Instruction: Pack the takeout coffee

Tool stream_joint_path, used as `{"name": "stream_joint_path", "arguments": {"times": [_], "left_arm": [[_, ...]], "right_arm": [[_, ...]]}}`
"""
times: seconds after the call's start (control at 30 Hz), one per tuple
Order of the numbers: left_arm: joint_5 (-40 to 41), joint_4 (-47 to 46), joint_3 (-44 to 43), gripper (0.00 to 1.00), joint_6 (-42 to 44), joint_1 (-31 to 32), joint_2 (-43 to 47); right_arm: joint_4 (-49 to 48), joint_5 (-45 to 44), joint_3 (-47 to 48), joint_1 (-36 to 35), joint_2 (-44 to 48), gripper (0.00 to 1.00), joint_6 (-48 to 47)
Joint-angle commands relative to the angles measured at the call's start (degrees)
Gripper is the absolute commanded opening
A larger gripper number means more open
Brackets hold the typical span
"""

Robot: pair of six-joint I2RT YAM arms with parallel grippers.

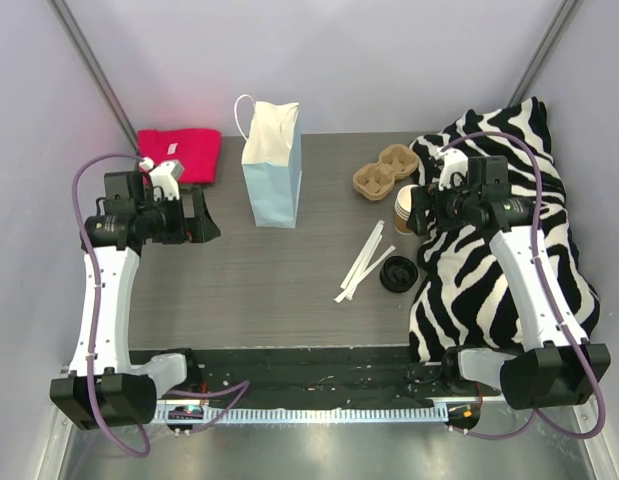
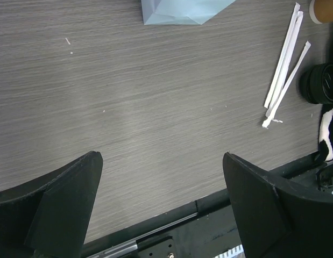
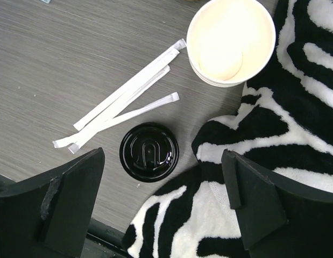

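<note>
Two grippers, both spread wide, neither holding anything. Far left corner of tabletop (image 1: 289, 290): red cloth (image 1: 179, 152), folded. Left gripper (image 2: 161, 158) hangs over the left edge, with bare wood grain below its fingers. Bag (image 1: 272, 165), light blue with white handles, stands upright near the far edge, left of centre, mouth up. Right of centre: three paper-wrapped straws (image 3: 120, 110) lie flat in a loose diagonal bundle, two touching along their length. Just beside their near ends lies the lid (image 3: 149, 151), black, flat on the wood, its edge just short of the blanket (image 3: 295, 107). Carrier (image 1: 386, 172), brown pulp, sits toward the far right, at the blanket's edge. Cup (image 3: 231, 40) stands upright on the tabletop's right side between carrier and lid, uncovered, inside pale and empty, its wall touching the blanket, apart from the lid. Right gripper (image 3: 162, 156) hovers above the lid and cup. The zebra-print blanket covers the right edge from far to near.
</note>
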State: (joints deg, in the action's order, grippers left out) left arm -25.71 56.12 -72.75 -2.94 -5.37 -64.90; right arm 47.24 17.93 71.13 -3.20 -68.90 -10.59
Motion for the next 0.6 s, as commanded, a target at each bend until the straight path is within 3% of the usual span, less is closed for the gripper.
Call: {"name": "stream_joint_path", "arguments": {"times": [0.0, 0.23, 0.57], "left_arm": [[-0.8, 0.2, -0.5, 1.0, 0.4, -0.2, 0.4], [0.3, 0.0, -2.1, 1.0, 0.2, -0.2, -2.1], [-1.0, -0.3, -1.8, 1.0, 0.4, -0.1, -2.5]], "right_arm": [[0.2, -3.7, 2.4, -0.1, -1.4, 1.0, -1.6], [1.4, -9.1, 10.2, -0.1, -9.8, 1.0, -2.9], [3.6, -8.1, 21.1, 0.7, -22.4, 0.98, -2.8]]}}
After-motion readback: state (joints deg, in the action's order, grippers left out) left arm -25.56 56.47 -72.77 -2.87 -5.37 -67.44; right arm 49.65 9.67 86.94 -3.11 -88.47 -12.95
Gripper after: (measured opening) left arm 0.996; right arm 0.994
